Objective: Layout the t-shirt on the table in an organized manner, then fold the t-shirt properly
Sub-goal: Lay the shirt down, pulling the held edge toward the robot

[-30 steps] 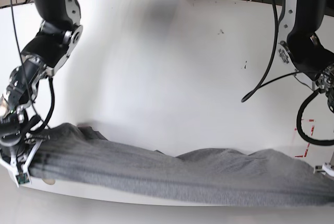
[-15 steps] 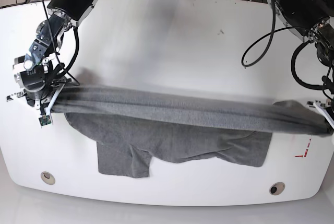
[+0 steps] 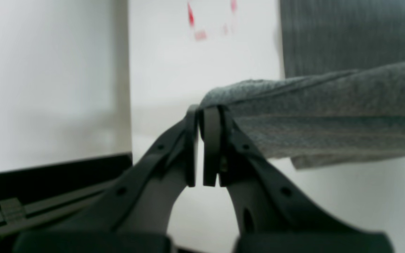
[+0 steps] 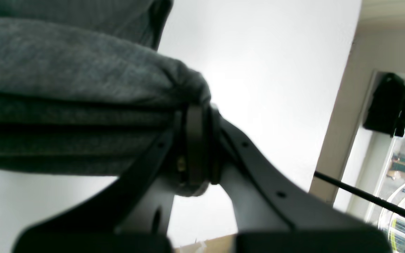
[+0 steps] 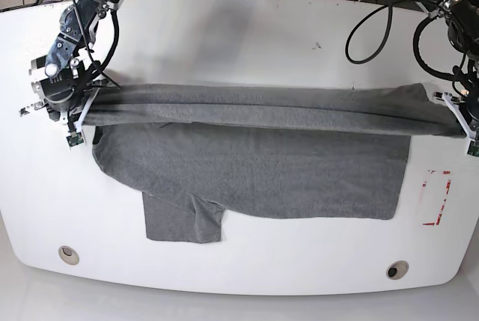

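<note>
The heather-grey t-shirt [image 5: 254, 164] is stretched across the white table [image 5: 247, 44]. Its far edge is pulled taut between my two grippers. The rest lies flat toward the front, with a sleeve [image 5: 179, 220] sticking out at the front left. My left gripper [image 5: 456, 117], at the right of the base view, is shut on one end of that edge. The left wrist view shows its jaws [image 3: 206, 112] pinched on the t-shirt [image 3: 329, 116]. My right gripper [image 5: 77, 109], at the left, is shut on the other end. The right wrist view shows its jaws [image 4: 197, 116] clamped on bunched t-shirt [image 4: 65, 88].
A red-and-white sticker [image 5: 436, 197] lies on the table at the right, just beyond the shirt; it also shows in the left wrist view [image 3: 202, 21]. Two metal grommets [image 5: 69, 254] [image 5: 397, 269] sit near the front edge. Cables [image 5: 374, 14] hang over the back right.
Both grippers have pulled the held edge away from the front edge toward the table's back. The shirt has slid with them, and more of it now lies flat.
</note>
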Tool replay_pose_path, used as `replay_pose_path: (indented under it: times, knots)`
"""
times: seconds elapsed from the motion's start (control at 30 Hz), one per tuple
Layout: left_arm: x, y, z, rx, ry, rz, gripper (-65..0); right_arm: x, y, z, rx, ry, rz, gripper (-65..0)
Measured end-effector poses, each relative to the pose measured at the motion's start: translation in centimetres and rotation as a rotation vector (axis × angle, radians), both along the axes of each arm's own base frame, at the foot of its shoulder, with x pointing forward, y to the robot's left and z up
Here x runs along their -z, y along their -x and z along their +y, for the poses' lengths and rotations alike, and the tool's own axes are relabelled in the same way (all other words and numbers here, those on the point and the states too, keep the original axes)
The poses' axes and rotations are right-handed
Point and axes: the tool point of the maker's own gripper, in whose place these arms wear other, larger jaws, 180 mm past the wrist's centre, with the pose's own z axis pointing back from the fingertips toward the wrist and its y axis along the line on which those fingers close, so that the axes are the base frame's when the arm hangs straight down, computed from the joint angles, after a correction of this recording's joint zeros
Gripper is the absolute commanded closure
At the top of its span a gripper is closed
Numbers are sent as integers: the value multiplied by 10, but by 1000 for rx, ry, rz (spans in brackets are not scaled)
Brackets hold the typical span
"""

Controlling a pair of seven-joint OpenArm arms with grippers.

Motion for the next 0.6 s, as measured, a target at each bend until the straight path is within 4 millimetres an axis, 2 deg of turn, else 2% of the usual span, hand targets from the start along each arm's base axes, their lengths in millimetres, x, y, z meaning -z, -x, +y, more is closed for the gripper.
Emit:
replay_pose_path:
  times: [0.27,0.6]
  knots:
    - [25,26,2,-6,-8,97,0,19,21,6,13,-15,66,0]
    - [34,37,3,-6,-13,139,0,44,55,10,26,-30,160,0]
